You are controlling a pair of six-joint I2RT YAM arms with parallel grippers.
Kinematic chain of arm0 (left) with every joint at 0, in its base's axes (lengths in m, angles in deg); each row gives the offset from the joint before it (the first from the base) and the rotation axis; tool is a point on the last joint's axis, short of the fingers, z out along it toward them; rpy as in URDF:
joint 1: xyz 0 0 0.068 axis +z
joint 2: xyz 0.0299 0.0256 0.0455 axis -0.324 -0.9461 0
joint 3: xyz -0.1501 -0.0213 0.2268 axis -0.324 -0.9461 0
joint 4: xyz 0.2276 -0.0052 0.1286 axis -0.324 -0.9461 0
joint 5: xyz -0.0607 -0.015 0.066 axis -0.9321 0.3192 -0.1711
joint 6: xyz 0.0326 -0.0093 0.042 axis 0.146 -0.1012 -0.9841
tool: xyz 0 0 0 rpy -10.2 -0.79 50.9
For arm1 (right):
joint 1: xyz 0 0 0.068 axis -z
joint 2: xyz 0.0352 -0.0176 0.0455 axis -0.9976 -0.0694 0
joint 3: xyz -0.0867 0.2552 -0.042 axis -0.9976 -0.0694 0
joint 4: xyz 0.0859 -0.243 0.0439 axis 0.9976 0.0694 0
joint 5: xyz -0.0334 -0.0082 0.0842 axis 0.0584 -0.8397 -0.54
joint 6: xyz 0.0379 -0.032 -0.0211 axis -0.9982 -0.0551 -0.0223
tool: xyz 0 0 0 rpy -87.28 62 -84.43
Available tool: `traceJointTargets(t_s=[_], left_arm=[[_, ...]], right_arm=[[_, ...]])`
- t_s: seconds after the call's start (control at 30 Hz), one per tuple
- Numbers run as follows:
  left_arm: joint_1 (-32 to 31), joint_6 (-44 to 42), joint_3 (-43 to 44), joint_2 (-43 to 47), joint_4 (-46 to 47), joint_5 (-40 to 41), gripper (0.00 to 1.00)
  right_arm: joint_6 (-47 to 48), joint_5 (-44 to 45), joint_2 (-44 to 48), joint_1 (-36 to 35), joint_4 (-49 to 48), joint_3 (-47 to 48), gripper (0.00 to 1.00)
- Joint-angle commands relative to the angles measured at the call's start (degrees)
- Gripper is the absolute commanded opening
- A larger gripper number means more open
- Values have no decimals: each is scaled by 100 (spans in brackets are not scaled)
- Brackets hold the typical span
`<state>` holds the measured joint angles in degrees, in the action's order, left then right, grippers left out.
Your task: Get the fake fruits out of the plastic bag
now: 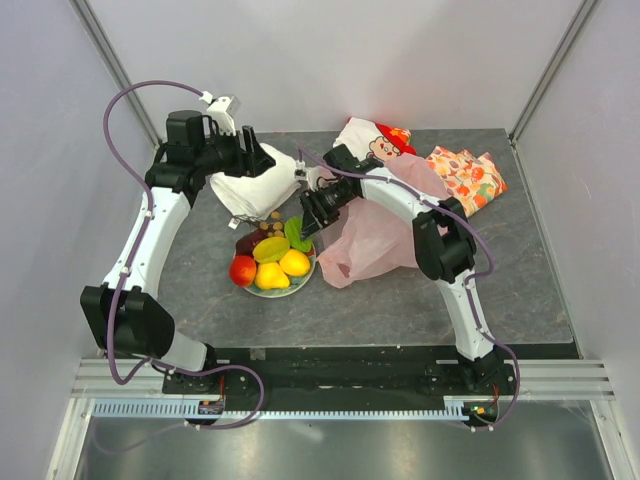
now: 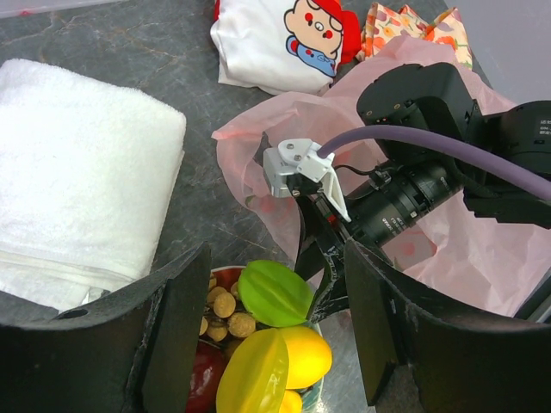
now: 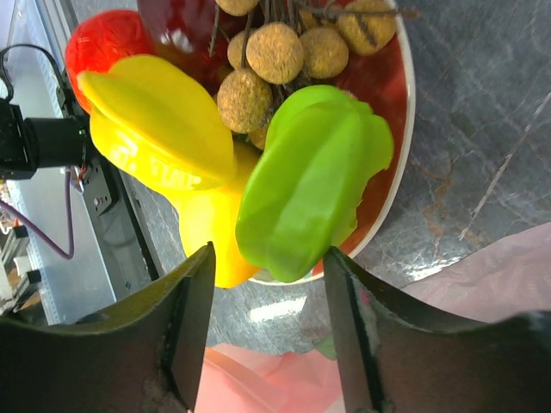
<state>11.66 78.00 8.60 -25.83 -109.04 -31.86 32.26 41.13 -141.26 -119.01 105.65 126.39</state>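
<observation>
The fake fruits lie on a red plate (image 1: 290, 292): a red-yellow apple (image 1: 242, 270), yellow pieces (image 1: 272, 250), a green piece (image 1: 297, 233), a longan bunch (image 2: 225, 314) and a dark red plum (image 2: 205, 379). The pale pink plastic bag (image 1: 375, 240) lies crumpled right of the plate. My right gripper (image 1: 305, 218) is open at the plate's far right rim; in the right wrist view its open jaws (image 3: 269, 335) flank the tip of the green piece (image 3: 314, 181) without touching it. My left gripper (image 1: 262, 160) is open and empty above the white towel, looking down at the plate.
A folded white towel (image 1: 245, 190) lies behind the plate under the left gripper. A white cartoon-print cloth (image 1: 370, 140) and an orange-patterned cloth (image 1: 465, 175) lie at the back right. The bag's edge (image 3: 508, 267) lies close to the plate rim (image 3: 403, 112).
</observation>
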Motion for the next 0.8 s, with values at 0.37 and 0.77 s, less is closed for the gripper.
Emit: traceJointTargets(t_s=[0.37,0.77], left_arm=[[-14,-109,-44,-37,112,-19,70],[-14,-65,-9,-99,139,-71,70]], right_arm=[[192,253,-113,30,-13,-181,98],[244,490,-34,82,49,-49,98]])
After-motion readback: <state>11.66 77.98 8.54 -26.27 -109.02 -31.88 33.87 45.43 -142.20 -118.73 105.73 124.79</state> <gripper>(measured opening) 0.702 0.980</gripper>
